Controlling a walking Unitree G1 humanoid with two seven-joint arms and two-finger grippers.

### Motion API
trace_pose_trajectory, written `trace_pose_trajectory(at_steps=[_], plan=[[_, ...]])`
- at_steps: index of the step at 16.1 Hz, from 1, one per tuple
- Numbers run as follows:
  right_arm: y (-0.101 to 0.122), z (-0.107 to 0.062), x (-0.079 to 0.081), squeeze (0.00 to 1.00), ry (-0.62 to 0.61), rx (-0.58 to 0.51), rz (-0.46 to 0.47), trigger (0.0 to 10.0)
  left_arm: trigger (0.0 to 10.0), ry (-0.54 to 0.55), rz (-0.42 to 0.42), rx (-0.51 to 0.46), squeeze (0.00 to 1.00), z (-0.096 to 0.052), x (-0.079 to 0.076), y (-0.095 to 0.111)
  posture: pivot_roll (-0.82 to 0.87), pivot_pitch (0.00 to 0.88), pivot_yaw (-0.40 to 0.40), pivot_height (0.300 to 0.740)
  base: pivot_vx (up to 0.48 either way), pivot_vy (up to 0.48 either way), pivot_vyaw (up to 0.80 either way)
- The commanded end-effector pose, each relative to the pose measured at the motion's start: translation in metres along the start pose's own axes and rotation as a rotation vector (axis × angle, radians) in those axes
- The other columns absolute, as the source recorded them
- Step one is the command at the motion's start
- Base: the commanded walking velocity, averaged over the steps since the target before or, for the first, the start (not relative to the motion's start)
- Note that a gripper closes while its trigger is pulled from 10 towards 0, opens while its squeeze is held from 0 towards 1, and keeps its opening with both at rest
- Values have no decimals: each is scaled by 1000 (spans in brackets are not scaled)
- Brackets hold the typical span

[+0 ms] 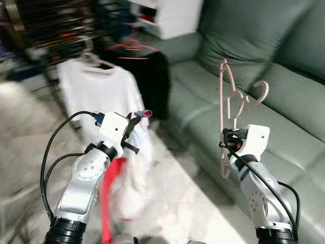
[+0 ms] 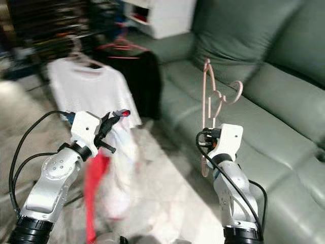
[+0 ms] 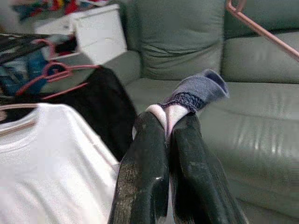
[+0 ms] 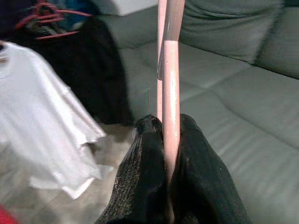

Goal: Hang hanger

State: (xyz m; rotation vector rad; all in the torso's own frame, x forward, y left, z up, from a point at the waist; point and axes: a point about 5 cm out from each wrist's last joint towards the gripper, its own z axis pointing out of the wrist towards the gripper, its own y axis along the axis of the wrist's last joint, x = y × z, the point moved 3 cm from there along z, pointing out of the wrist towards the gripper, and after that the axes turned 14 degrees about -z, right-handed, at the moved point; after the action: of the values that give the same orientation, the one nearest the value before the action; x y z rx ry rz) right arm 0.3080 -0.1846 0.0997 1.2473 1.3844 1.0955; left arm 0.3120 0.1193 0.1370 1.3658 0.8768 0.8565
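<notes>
My right gripper is shut on a pink plastic hanger and holds it upright in front of the sofa, its hook pointing right. The right wrist view shows the hanger's bar pinched between the black fingers. My left gripper is raised at the left, shut on the edge of a light garment with a blue-grey trim. The garment droops below it, blurred, beside a red piece.
A white T-shirt and a black garment hang on hangers at the back left. A green sofa runs along the right. A white cabinet stands behind. Pale floor lies between my arms.
</notes>
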Motion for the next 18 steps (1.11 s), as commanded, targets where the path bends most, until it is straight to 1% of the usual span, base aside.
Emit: trace_pose_trajectory(at_steps=[1, 2, 6, 7, 9, 16, 18], plan=[[0, 0, 1, 0, -2, 5, 4, 10000, 10000, -13, 20, -11, 0, 1, 0, 6, -7, 53, 26, 740, 0, 0, -800], [-1, 0, 1, 0, -2, 7, 3, 10000, 10000, -36, 15, -7, 0, 1, -4, 6, -6, 57, 26, 740, 0, 0, -800], [-1, 0, 1, 0, 0, 9, 2, 10000, 10000, -86, 3, 2, 0, -1, -10, 5, -7, 67, 24, 740, 0, 0, -800], [-1, 0, 1, 0, 1, 9, 2, 10000, 10000, -103, -16, 5, 0, -2, -11, 6, -7, 67, 24, 740, 0, 0, -800], [-3, -1, 1, 0, 4, 16, 3, 10000, 10000, -107, -10, 1, 0, -3, -12, 6, -6, 69, 24, 740, 0, 0, -800], [-3, 0, 1, 0, 9, 18, -1, 10000, 10000, -120, -25, 10, 0, -4, -12, 6, -6, 68, 20, 740, 0, -277, -800], [-3, 0, 0, 0, 10, 18, -2, 10000, 10000, -115, -18, 10, 0, -4, -11, 6, -7, 66, 18, 740, 0, 0, -800]])
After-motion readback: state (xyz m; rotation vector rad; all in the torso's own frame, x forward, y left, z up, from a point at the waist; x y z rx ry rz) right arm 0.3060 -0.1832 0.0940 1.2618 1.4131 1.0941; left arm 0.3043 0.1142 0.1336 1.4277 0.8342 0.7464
